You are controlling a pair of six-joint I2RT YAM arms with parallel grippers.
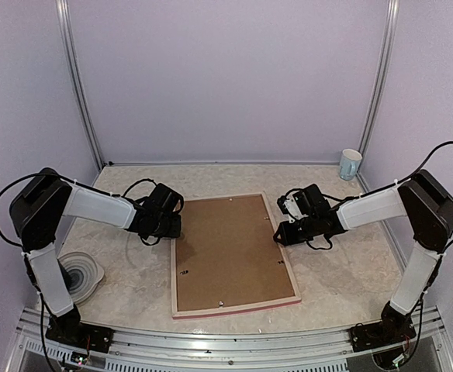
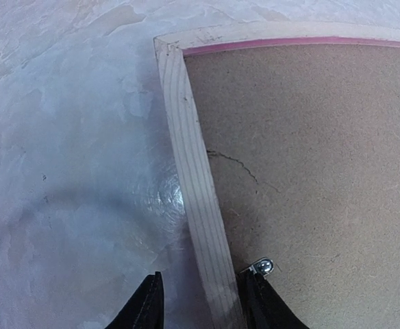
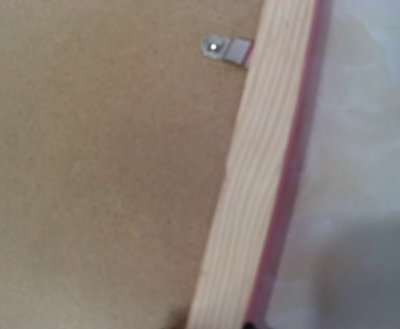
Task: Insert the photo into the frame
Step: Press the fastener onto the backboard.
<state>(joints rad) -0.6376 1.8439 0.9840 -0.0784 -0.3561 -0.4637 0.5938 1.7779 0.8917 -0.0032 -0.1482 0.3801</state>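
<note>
Frame lay back-up on table; left claw, partly open, straddled its left rail; right claw was on its right rail, how far closed was unclear.

The frame lies flat and face down near the middle of the worktop, slightly skewed. Its pale wood back faces up, and pink-red shows along the outer edge. A brown backing board fills its opening.
</note>
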